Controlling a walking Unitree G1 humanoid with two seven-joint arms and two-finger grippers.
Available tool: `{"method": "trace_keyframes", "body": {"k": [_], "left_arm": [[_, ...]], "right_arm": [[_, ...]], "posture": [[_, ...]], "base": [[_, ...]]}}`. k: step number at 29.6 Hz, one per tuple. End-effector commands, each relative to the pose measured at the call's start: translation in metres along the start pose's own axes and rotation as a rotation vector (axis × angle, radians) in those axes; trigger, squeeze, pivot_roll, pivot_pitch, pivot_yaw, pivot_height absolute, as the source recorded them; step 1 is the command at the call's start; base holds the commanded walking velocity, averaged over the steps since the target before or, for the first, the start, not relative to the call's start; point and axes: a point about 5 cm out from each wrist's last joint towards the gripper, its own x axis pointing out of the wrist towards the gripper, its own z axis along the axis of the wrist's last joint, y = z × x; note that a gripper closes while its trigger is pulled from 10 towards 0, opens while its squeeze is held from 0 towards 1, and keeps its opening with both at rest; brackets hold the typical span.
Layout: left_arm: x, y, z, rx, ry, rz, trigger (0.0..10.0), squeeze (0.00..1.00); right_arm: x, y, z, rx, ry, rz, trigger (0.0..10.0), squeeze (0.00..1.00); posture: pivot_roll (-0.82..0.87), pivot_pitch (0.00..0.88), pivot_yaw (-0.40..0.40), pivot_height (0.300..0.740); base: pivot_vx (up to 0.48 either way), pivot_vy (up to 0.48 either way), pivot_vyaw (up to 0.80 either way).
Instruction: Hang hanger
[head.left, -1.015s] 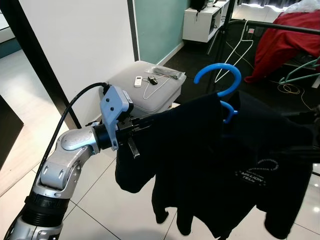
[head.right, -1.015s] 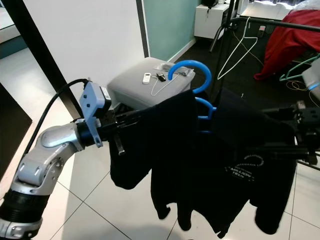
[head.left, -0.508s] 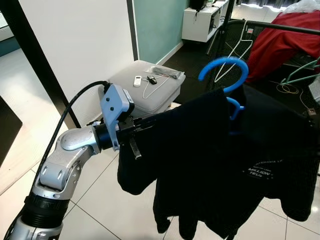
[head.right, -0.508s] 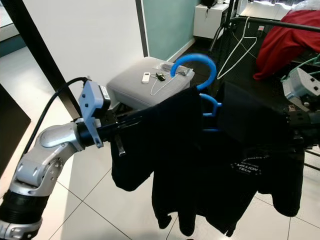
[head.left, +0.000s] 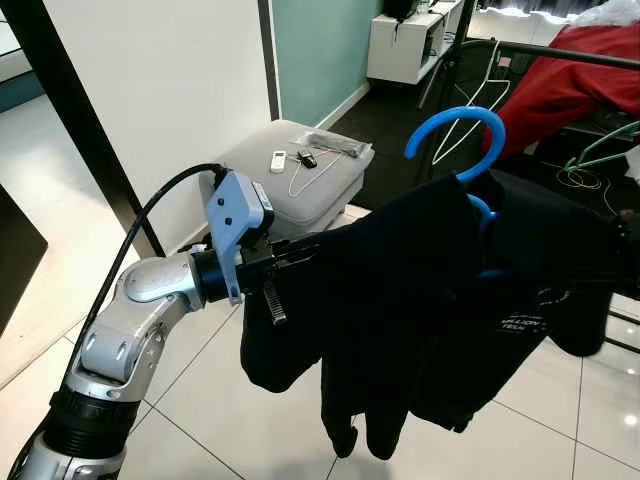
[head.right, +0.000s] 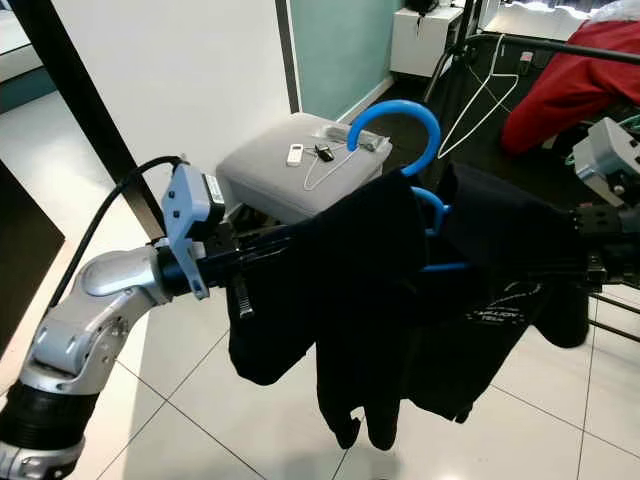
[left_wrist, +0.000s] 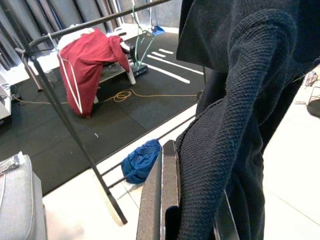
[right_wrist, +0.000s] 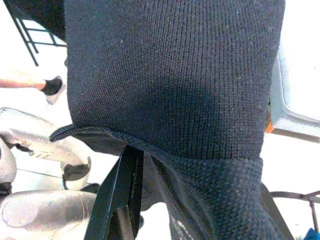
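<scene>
A blue plastic hanger (head.left: 462, 130) carries a black knitted sweater (head.left: 420, 300), its hook standing up above the collar. My left gripper (head.left: 300, 252) is shut on the sweater's left shoulder; in the left wrist view the knit sits between its black fingers (left_wrist: 162, 200). My right gripper (head.right: 588, 255) is shut on the right shoulder, its fingers (right_wrist: 120, 195) buried in the cloth. The garment hangs stretched between both arms. The black clothes rail (head.left: 565, 52) runs behind at the upper right.
A white wire hanger (head.left: 478, 95) hangs on the rail, and a red garment (head.left: 575, 75) lies draped over something behind the rail. A grey ottoman (head.left: 300, 180) with a remote stands by the white wall. A black pillar (head.left: 80, 140) is at left. A blue cloth (left_wrist: 142, 160) lies by the rack's foot.
The hanger and sweater have shifted right and a little up, towards the rail. The right side of the sweater has been lifted, so its hem hangs higher. The left arm moved slightly.
</scene>
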Motion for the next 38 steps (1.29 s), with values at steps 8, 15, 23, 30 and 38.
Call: {"method": "trace_keyframes", "body": {"k": [8,15,23,30,38], "left_arm": [[0.0,-0.006,0.005,-0.036,-0.026,-0.053,10.0,0.6],[-0.004,-0.004,0.003,-0.08,-0.012,-0.056,10.0,1.0],[-0.016,0.018,-0.004,-0.037,0.044,0.077,10.0,1.0],[-0.031,0.029,-0.028,-0.051,0.139,0.225,10.0,1.0],[-0.039,0.021,-0.044,-0.106,0.172,0.249,10.0,1.0]], "right_arm": [[0.009,0.003,0.005,-0.014,-0.043,0.061,0.0,0.0],[0.012,0.005,0.006,-0.008,-0.061,0.07,0.0,0.0],[0.017,0.003,-0.011,0.032,-0.044,0.002,0.0,0.0],[0.026,0.005,-0.032,0.111,-0.072,-0.099,0.0,0.0],[0.035,0.009,-0.043,0.155,-0.111,-0.147,0.0,0.0]], "posture": [[-0.18,0.083,0.02,0.74],[-0.18,0.083,0.022,0.74],[-0.17,0.078,0.023,0.74],[-0.16,0.074,0.034,0.74],[-0.16,0.073,0.041,0.74]], "base": [[0.0,0.0,0.0],[0.0,0.0,0.0],[0.0,0.0,0.0],[0.0,0.0,0.0],[0.0,0.0,0.0]]}}
